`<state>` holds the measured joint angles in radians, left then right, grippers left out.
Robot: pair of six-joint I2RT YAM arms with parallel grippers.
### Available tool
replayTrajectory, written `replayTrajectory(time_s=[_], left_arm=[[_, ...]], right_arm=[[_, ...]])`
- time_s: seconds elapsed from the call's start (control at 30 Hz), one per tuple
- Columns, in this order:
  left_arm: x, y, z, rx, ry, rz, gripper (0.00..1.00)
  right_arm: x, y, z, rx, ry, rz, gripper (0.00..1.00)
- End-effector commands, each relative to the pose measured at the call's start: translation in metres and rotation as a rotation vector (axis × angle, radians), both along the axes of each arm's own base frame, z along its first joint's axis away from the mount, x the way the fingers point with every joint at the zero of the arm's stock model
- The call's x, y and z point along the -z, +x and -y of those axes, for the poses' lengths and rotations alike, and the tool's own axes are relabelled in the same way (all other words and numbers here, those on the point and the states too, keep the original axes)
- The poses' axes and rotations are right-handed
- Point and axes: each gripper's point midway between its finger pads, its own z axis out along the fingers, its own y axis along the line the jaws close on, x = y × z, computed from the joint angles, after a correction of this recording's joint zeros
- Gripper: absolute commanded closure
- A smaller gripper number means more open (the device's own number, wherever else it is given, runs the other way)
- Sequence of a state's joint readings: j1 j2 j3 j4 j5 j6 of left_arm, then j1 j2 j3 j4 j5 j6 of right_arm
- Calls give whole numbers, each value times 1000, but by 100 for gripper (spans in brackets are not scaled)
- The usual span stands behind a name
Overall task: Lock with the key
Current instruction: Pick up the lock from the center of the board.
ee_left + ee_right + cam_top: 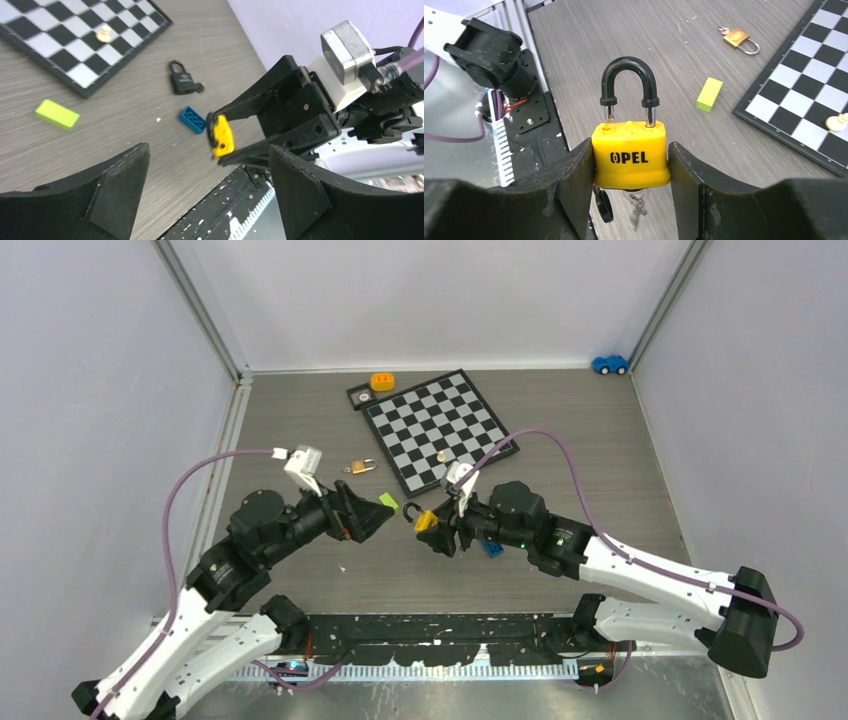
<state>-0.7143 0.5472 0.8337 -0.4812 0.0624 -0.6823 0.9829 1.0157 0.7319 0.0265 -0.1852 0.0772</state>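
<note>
My right gripper [630, 145] is shut on a yellow padlock [631, 157] marked OPEL and holds it above the table. Its black shackle [629, 80] is raised, with the left leg out of its hole. A small silvery bunch of keys [637, 204] and a black key head [604, 207] hang under the padlock body. The same padlock shows in the top view [426, 521] and the left wrist view [222, 136]. My left gripper [383, 512] is open and empty, just left of the padlock and facing it. Its fingers [120, 185] stand wide apart.
A black padlock [182, 80], a blue brick [192, 120] and a green brick [57, 114] lie on the table. A brass padlock [362, 467] lies by the chessboard [440, 425], which has a pawn [442, 456] on it. A blue toy car [609, 364] sits at the back right.
</note>
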Motion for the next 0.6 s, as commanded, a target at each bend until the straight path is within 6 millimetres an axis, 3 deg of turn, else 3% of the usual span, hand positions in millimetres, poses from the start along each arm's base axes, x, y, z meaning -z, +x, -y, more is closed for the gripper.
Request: replayTrajectory(time_s=[0.0,0.17,0.3,0.57], left_arm=[[-21,-3,36,162,-110,38,10],[-30,1,36,155,-98,66,13],[-22,-4,45,205,-99,28,24],[-20,-12,49,243,-124,21,44]], right_arm=[[-66,-6,-22,-2,161,86,100],[-77,-13,-28,1,159,119,100],[-88,-22,-34,-11,192,138,100],[-89,-14,-35,53,185,143,100]])
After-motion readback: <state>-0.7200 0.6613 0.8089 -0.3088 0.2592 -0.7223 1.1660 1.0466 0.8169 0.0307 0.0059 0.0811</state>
